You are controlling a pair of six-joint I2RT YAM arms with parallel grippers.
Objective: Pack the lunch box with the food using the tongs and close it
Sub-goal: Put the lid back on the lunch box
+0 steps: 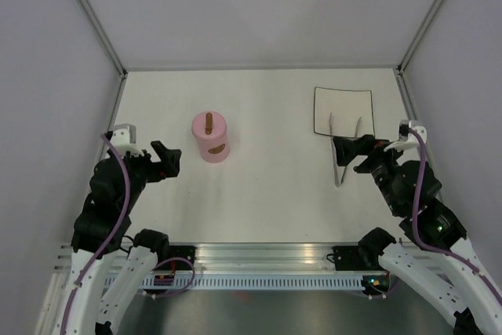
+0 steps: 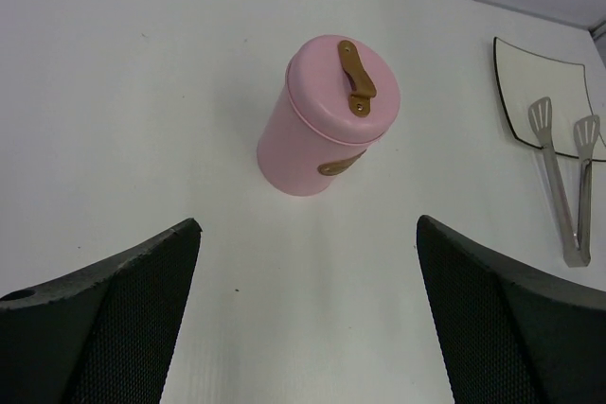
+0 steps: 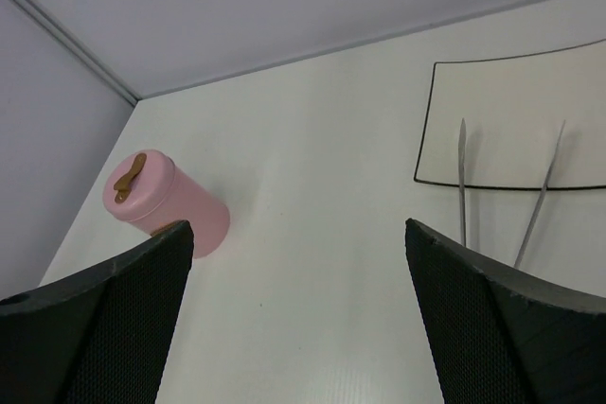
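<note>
1. White tabletop [image 1: 267, 202] boxed in by pale grey walls: the small pink cylindrical lunch box [image 1: 210, 139] stands upright on the left half, with its flat pink lid [image 2: 343, 78] and brown bar handle [image 2: 357, 90] seated on top
2. No food shows anywhere; the white square dark-edged plate [image 1: 345, 100] at the far right is bare, so the pieces are presumably inside the tub, which is hidden from view
3. Slim silver metal tongs [image 2: 557, 186] lie flat, tips on the plate, joint on the table nearer the arms
4. Packing and closing look finished; nothing obvious remains
5. Left gripper [image 1: 171, 160] has its jaws spread wide and empty, just left of the lunch box and not touching it
6. Right gripper [image 1: 351, 153] is also wide and empty, over the tongs and well apart from the lunch box
</note>
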